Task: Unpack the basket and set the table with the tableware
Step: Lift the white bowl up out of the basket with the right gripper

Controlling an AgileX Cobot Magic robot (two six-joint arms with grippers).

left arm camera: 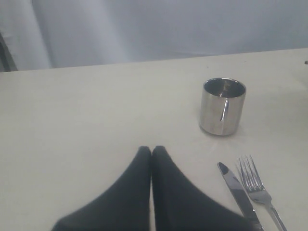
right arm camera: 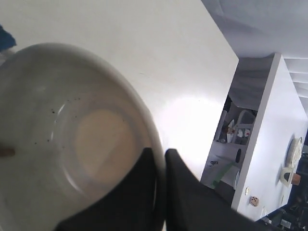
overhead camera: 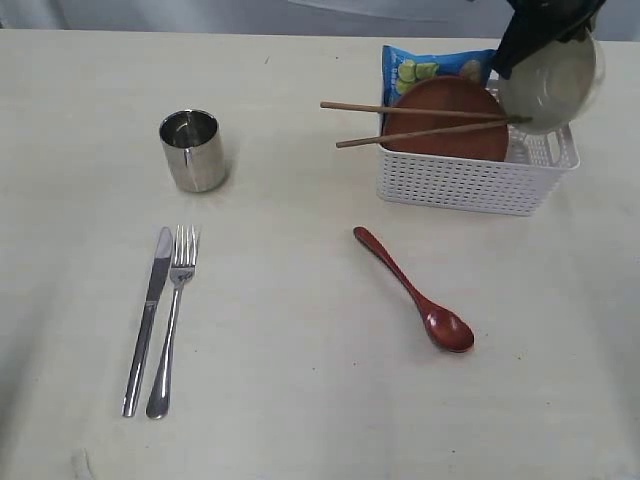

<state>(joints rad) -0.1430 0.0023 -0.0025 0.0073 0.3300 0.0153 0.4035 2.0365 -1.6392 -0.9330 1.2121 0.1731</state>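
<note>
My right gripper [right arm camera: 159, 153] is shut on the rim of the white bowl [overhead camera: 553, 82], holding it tilted above the right end of the white basket [overhead camera: 470, 180]. The brown plate [overhead camera: 445, 120] stands in the basket with two wooden chopsticks [overhead camera: 420, 120] lying across its rim, sticking out leftward. On the table [overhead camera: 300, 400] lie the reddish-brown spoon [overhead camera: 415, 292], the steel knife [overhead camera: 147, 318] and fork [overhead camera: 172, 318], and the steel cup [overhead camera: 192, 149] stands upright. My left gripper [left arm camera: 151, 150] is shut and empty, held well above the table.
A blue snack packet [overhead camera: 425, 68] leans behind the plate in the basket. The bowl [right arm camera: 67, 139] fills most of the right wrist view. The table's far edge runs just behind the basket.
</note>
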